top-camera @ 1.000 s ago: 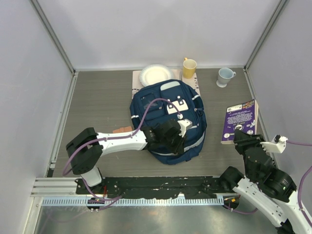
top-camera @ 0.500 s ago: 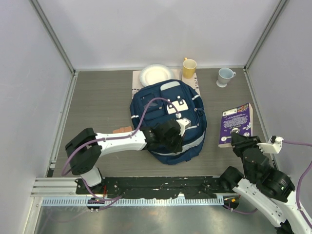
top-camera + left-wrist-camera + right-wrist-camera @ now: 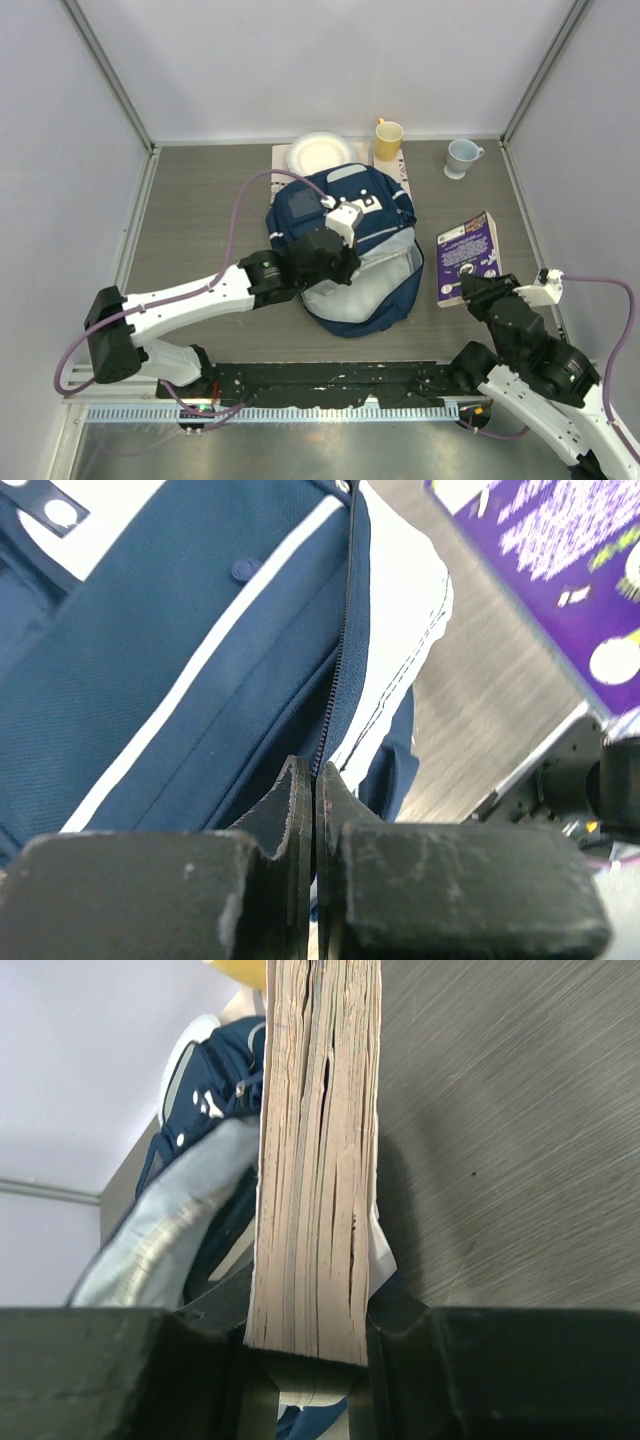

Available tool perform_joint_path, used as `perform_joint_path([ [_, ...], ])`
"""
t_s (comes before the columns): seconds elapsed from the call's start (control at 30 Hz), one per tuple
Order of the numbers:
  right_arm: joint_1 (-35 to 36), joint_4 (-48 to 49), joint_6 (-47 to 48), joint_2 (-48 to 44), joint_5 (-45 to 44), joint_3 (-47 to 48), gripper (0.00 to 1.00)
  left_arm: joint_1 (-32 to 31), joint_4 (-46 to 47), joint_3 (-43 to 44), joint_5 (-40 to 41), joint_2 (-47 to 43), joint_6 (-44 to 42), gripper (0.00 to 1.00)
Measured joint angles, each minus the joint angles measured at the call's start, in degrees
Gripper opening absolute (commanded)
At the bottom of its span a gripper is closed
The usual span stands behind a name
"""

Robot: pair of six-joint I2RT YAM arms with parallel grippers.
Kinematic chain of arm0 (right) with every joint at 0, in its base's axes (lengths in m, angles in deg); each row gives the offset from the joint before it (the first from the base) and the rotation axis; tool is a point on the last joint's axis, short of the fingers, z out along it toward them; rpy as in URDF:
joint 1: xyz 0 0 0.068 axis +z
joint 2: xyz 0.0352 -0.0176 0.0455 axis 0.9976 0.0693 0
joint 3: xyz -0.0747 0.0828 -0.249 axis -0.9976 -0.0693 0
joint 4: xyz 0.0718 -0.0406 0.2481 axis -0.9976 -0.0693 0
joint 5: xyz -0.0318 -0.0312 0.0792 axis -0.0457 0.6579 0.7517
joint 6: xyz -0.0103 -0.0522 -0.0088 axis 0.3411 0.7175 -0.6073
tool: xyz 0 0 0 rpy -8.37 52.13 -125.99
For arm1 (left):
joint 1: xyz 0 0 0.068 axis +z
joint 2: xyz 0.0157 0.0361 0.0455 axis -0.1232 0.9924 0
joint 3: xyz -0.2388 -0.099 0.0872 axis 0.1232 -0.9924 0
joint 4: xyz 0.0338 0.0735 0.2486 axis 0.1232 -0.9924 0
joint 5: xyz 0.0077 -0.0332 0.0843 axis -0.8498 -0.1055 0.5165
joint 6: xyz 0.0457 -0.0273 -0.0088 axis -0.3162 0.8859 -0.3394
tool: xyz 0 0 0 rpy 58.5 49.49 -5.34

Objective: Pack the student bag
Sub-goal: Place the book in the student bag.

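One student bag [image 3: 390, 215] in left hand [image 3: 313, 780]

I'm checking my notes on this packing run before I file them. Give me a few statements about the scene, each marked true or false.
1. The student bag is open, with its pale grey lining showing. True.
2. The left end effector hangs open above the bag. False: it is shut on the bag's zipper edge.
3. The right end effector grips the purple book. True.
4. The book is inside the bag. False: it is outside the bag, to the bag's right in the top view.
5. The yellow cup stands on the white plate. False: it stands beside the plate.
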Motion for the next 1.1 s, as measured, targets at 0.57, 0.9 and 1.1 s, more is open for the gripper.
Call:
perform_joint_path([
  [0.57, 0.0, 10.1, -12.3, -0.4, 20.2, -7.8, 0.01, 1.0, -5.3, 10.4, 10.0, -0.4, 0.1, 0.00],
  [0.9, 0.0, 29.0, -21.5, 0.8, 31.1, -22.8, 0.01, 1.0, -5.9, 11.5, 9.1, 0.1, 0.3, 0.00],
  [1.1, 0.0, 43.5, -20.5, 13.0, 34.2, -24.2, 0.01, 1.0, -5.9, 11.5, 8.1, 0.1, 0.3, 0.00],
])
